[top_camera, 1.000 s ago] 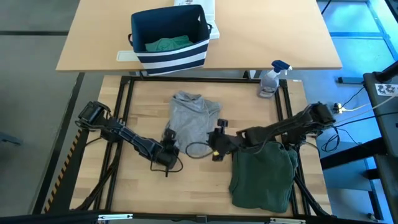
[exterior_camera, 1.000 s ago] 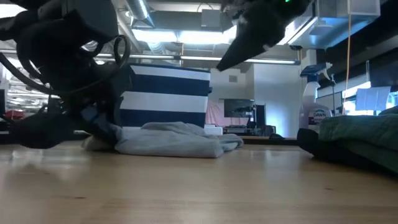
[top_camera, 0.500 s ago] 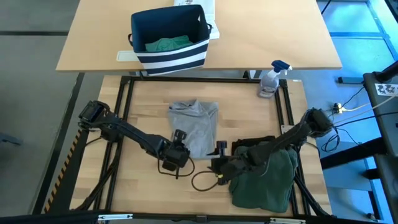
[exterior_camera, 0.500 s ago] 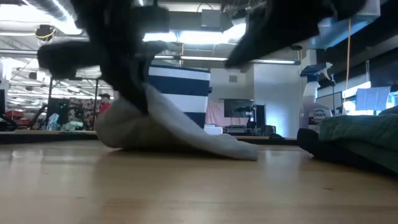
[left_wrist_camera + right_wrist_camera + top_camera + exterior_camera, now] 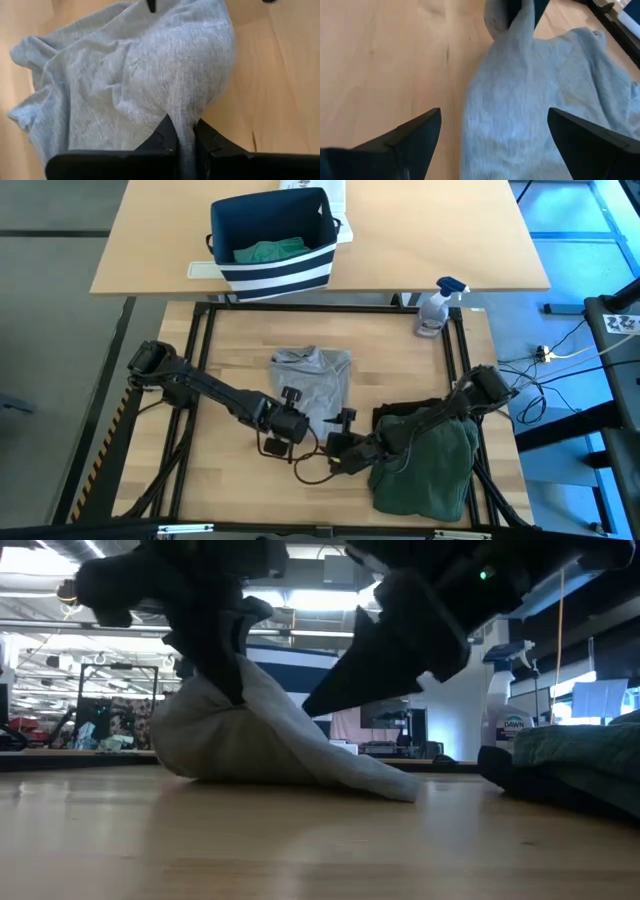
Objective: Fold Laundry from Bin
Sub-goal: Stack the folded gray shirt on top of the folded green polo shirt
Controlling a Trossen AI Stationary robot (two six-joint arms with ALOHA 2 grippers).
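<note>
Left claw (image 5: 292,423), at centre frame in the high view, is clenched on the light grey garment (image 5: 312,380), lifting its near edge off the wooden surface (image 5: 230,350). Right claw (image 5: 343,448), spread wide and empty, sits just beside it, so the fold is just starting and it probably must grab the other corner next.

- My left gripper (image 5: 291,423) sits at the near edge of the light grey garment (image 5: 313,378) on my table (image 5: 230,350).
- My right gripper (image 5: 338,442) lies just beside it, next to the dark green garment (image 5: 425,470).
- The bin (image 5: 272,243) holds teal-green cloth (image 5: 268,250).
- A spray bottle (image 5: 437,307) stands at the far right.
</note>
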